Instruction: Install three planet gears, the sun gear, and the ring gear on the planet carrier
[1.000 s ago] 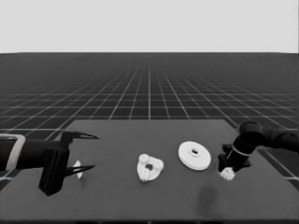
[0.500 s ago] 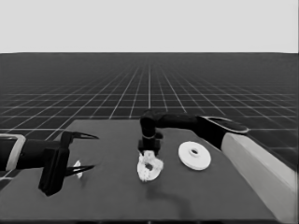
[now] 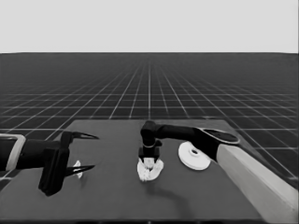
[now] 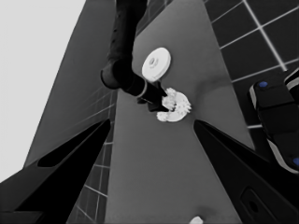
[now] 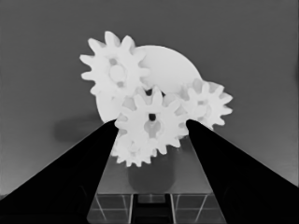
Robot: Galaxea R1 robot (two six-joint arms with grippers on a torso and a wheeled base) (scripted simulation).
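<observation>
A: Where's the right gripper (image 3: 149,161)?
B: Mid-table over the smaller round part (image 5: 169,70), pinching the centre gear (image 5: 152,122) among three others.
A: How will the gear handle?
B: Probably light, stiff, slippery; hold across the teeth.
A: The left gripper (image 3: 83,151)?
B: Parked, spread, near the thin white piece (image 3: 77,168).

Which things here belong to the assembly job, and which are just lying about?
Job: four gears on the smaller round part, right gripper holding the middle gear; larger round part beside them.

Lying about: thin white piece under the idle left gripper.
</observation>
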